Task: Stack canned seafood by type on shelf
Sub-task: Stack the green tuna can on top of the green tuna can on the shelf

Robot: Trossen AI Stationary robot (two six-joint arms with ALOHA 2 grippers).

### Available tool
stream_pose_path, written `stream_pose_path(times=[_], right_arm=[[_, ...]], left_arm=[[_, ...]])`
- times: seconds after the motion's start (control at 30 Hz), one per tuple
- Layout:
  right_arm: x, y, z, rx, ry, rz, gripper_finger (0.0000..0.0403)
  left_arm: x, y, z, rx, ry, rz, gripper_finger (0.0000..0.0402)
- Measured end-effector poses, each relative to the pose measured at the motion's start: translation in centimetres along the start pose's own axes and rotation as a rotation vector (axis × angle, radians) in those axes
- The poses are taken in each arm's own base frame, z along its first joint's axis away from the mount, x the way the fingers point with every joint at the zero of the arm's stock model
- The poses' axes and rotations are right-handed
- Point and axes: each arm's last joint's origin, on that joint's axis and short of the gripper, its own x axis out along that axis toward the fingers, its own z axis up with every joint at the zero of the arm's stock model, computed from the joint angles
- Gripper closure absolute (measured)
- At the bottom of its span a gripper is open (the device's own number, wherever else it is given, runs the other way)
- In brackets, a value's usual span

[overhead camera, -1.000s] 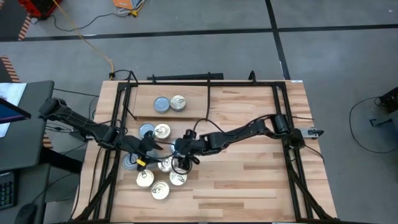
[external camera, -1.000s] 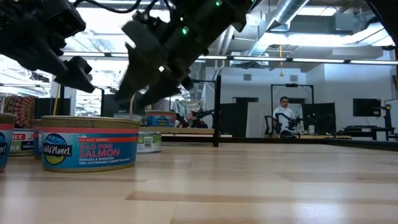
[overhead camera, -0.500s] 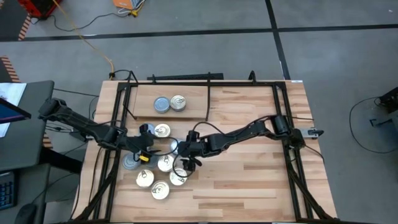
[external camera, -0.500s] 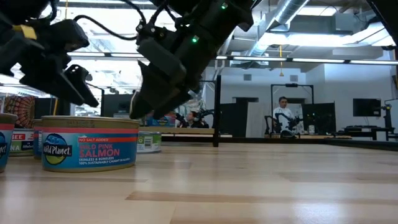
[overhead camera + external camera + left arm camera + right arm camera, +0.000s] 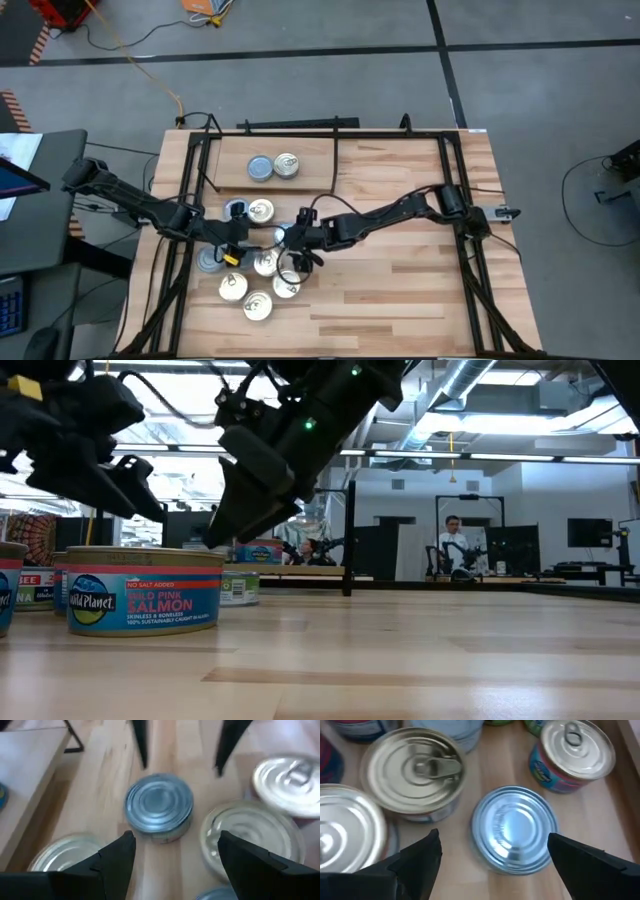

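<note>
Here, the right gripper (image 5: 490, 857) is held with its fingers wide apart above a blue-topped tin (image 5: 514, 829) in the group of tins (image 5: 255, 280) on the table (image 5: 400, 290). The left gripper (image 5: 175, 852) is only partly open over that same tin. Two tins (image 5: 272, 167) are seen side by side on the shelf (image 5: 310, 165).

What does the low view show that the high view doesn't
Only the low view shows the teal and red Wild Planet salmon label on the nearest round tin and a person in the room behind. Only the high view shows the tops of the two tins on the light wooden shelf, one blue-grey, one gold. Both show the partly open left end effector and open right end effector above the clustered tins.
</note>
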Motion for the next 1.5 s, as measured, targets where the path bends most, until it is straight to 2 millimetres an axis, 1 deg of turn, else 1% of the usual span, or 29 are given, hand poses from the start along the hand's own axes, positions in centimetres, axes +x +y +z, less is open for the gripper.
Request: stream_pose_path(times=[0.1,0.2,0.33,0.53,0.7,0.9,1.03,1.5], right_arm=[[0.13,-0.55,0.23,0.002,-0.014,-0.007,0.0014],[0.02,-0.68,0.39,-0.017,-0.006,-0.009,0.0014],[0.1,-1.01,0.28,0.005,0.009,-0.003,0.0014],[0.15,-1.08,0.41,0.039,0.003,0.038,0.0014],[0.14,-1.04,0.47,0.014,-0.004,0.041,0.0014],[0.1,-0.88,0.53,-0.017,-0.011,0.044,0.0014],[0.03,-0.61,0.5,-0.021,-0.012,0.048,0.0014],[-0.06,-0.28,0.48,-0.022,-0.012,0.053,0.0014]], left_arm=[[0.0,-0.1,-0.04,-0.053,0.009,-0.034,0.0132],[-0.01,-0.24,-0.05,-0.092,0.019,-0.083,0.0132],[-0.01,-0.23,-0.05,-0.118,0.02,-0.081,0.0132],[-0.01,-0.22,-0.1,-0.128,0.024,-0.078,0.0132],[-0.01,-0.21,-0.14,-0.129,0.028,-0.077,0.0132],[0.0,-0.16,-0.02,-0.061,0.01,-0.055,0.0132],[0.0,-0.09,0.04,-0.062,0.0,-0.029,0.0132],[0.0,-0.16,0.14,-0.071,-0.007,-0.05,0.0132]])
